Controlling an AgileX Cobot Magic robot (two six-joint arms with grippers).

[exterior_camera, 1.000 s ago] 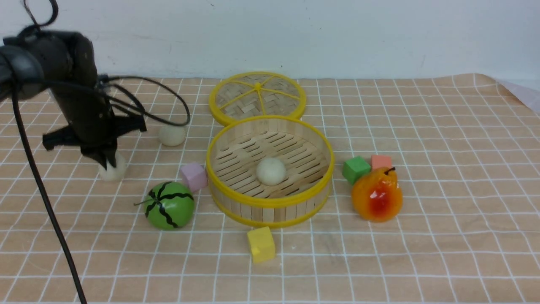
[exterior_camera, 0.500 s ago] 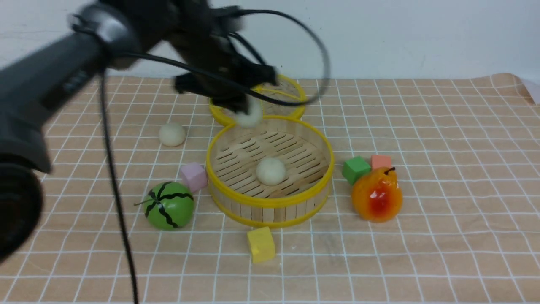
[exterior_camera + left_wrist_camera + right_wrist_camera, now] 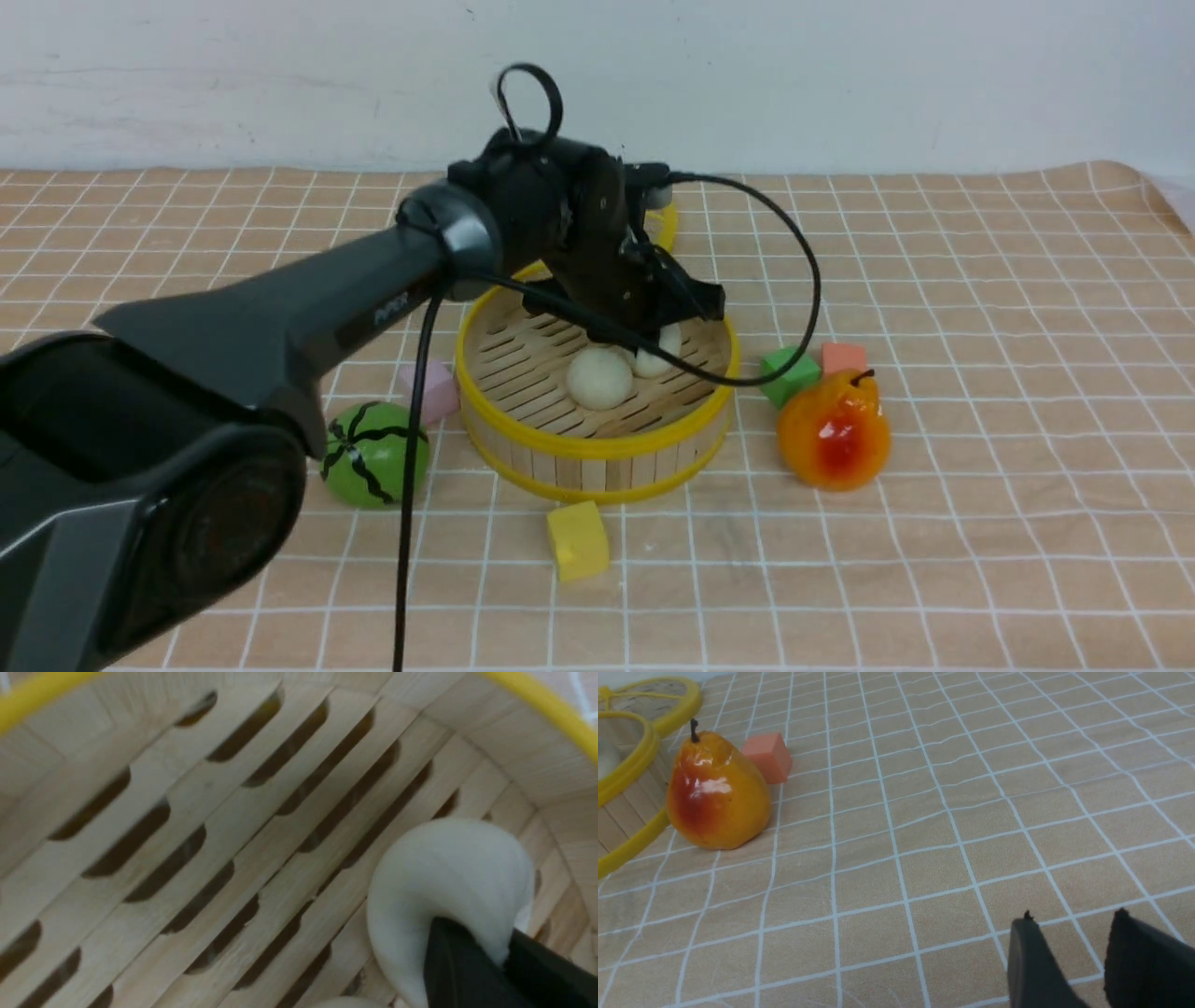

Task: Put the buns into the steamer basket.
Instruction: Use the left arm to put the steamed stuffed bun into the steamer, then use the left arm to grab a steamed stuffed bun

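Observation:
The steamer basket (image 3: 597, 450) stands mid-table, and my left arm reaches into it from the left. My left gripper (image 3: 656, 338) is shut on a cream-white bun (image 3: 665, 353), low over the slatted floor (image 3: 233, 835). In the left wrist view the black fingers (image 3: 460, 961) pinch and dent this bun (image 3: 444, 872). A second bun (image 3: 598, 378) lies loose on the floor right beside it. No other bun shows; my arm covers the cloth left of the basket. My right gripper (image 3: 1073, 917) stands open over bare cloth, right of the basket's rim (image 3: 626, 770).
The woven lid (image 3: 668, 700) lies behind the basket. A green watermelon toy (image 3: 373, 455) and pink cube (image 3: 425, 387) sit left of it, a yellow cube (image 3: 577, 539) in front. A pear (image 3: 834, 429), green cube (image 3: 789, 373) and salmon cube (image 3: 843, 357) sit right.
My left arm lifted a bun from the cloth at the left, swung right over the basket's back rim and lowered it inside beside the bun lying there.

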